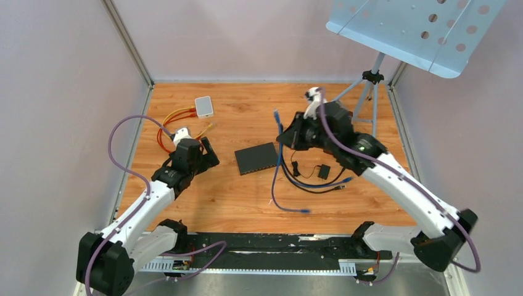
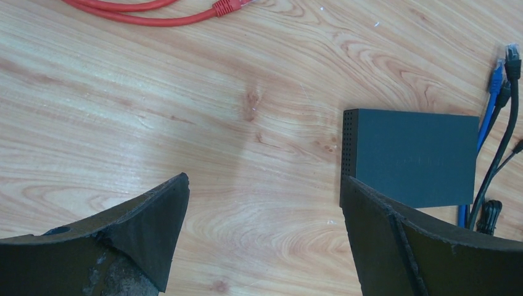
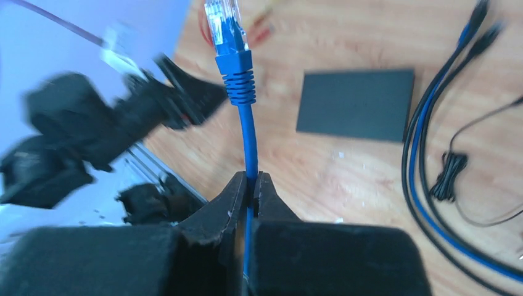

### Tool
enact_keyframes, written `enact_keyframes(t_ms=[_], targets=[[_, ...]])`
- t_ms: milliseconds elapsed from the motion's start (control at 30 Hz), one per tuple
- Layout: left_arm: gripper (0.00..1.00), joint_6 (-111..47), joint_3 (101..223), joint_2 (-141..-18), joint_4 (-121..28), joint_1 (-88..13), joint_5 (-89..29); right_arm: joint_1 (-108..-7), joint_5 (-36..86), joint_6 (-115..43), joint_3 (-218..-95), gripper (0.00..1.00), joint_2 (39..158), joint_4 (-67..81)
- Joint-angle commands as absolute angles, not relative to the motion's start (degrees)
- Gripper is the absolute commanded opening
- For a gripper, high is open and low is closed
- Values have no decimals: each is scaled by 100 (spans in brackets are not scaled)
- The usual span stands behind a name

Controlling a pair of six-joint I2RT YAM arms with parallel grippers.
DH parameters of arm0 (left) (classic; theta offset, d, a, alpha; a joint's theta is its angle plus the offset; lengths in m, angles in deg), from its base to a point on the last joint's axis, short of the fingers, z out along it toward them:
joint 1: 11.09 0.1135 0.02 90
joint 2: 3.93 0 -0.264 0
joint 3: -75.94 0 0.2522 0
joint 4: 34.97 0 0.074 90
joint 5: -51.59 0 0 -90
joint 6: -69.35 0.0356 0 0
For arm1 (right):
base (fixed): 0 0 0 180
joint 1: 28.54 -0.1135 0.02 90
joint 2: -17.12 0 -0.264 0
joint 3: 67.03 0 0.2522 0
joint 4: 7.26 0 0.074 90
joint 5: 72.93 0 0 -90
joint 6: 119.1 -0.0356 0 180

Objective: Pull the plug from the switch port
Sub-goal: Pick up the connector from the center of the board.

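- Right pincer [image 3: 250, 180] clamped on blue cable [image 3: 248, 132]; plug [image 3: 227, 28] stands straight up-frame from it, axis vertical, clear of the switch [image 3: 356, 103] at centre-right.
- Left pincer [image 2: 265, 182] apart, switch at its right fingertip.

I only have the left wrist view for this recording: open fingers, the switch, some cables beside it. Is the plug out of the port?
Observer: Yes. The right gripper is shut on the blue cable, and its plug is held up, clear of the switch.
Operator: Is anything lying beyond the red cable?
Observer: A small white box sits at the far left of the table.
Operator: What about behind the right arm?
Observer: A tripod stands in the far right corner.
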State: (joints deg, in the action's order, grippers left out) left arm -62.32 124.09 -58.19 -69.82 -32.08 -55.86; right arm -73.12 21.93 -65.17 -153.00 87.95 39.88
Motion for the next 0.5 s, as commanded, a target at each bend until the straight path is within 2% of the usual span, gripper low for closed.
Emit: enact_keyframes(t_ms=[0,267,467], targets=[[100,-6304,12438,-5945,-6739,-3227,-5523,-6897,2631,-5986,-15877,0,8175,3844],[100,-6215,12570,-6227,-6607,-3227,-5299,-6713,1212,-5135,-16706,0,7861,4703],[100,-6025,12679,-6501,-6475,-3227,-5071,-6677,449,-4738,-16841,1,7926,5199]])
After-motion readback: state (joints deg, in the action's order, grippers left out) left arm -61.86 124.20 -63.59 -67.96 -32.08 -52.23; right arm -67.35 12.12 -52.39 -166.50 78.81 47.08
